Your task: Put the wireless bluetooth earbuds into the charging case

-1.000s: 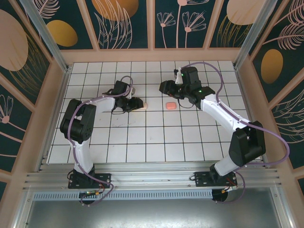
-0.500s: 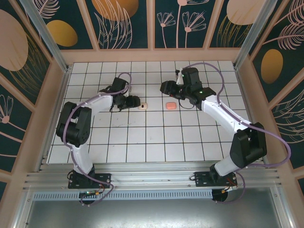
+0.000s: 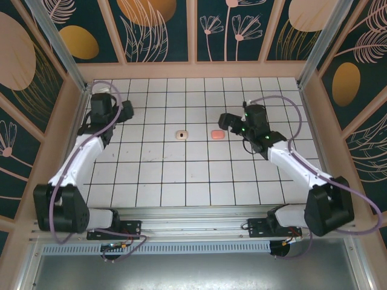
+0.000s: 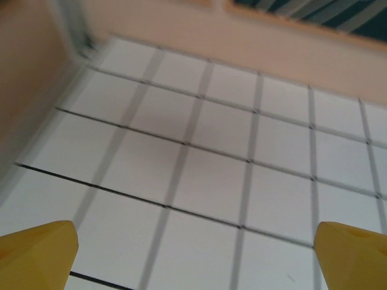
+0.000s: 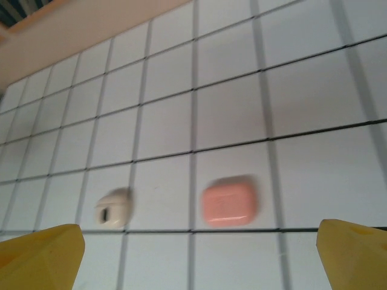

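Two closed charging cases lie side by side on the white tiled floor: a cream one (image 3: 181, 134) (image 5: 113, 208) and a coral-pink one (image 3: 217, 133) (image 5: 228, 203). No earbuds show outside the cases. My right gripper (image 3: 227, 121) (image 5: 198, 234) hovers just right of the pink case, open, with nothing between its yellow fingertips (image 5: 51, 248). Near the back left corner my left gripper (image 3: 115, 104) (image 4: 196, 234) is open over bare tiles, far from both cases.
Peach walls enclose the tiled floor (image 3: 199, 175). The left wall (image 4: 24, 90) and back wall (image 4: 199, 30) stand close to my left gripper.
My left arm has swung away from the cream case to the back left corner, leaving the case on the floor. My right gripper has drawn back a little to the right.
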Robot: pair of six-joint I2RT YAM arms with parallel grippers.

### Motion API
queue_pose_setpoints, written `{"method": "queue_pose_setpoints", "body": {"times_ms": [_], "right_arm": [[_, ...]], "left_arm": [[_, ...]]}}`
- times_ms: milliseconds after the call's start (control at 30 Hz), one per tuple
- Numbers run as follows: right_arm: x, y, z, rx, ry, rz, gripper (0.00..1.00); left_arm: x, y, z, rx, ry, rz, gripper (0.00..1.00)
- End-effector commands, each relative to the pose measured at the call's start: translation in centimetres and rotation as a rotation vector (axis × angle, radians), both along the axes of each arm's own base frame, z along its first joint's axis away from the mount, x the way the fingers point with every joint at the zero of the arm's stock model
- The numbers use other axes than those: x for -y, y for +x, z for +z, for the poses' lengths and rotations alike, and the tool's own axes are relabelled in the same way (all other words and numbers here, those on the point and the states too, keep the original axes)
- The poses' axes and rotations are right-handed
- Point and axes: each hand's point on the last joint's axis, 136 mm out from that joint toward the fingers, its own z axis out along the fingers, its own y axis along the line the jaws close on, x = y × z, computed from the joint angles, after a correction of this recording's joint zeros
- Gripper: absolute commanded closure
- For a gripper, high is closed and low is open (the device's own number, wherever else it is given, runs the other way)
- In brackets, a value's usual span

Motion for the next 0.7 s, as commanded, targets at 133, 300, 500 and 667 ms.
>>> {"method": "queue_pose_setpoints", "body": {"times_ms": [133, 300, 500, 667], "right_arm": [[10.5, 0.4, 1.6, 0.297, -0.153, -0.263, 0.01], [14.4, 0.1, -1.1, 0.311, -0.233, -0.327, 0.01], [16.6, -1.2, -3.9, 0.287, -0.303, -0.382, 0.01], [18.1, -2.3, -5.2, 0.309, -0.322, -0.431, 0.01]], "left_arm": [[-7.1, -4.2, -0.4, 0.274, 0.184, 0.299, 0.01], [-6.1, -5.9, -5.0, 0.346, 0.102, 0.262, 0.01], [-5.1, -6.7, -7.4, 0.415, 0.077, 0.201, 0.01], [-4.4, -5.6, -7.2, 0.434, 0.135, 0.141, 0.01]]}}
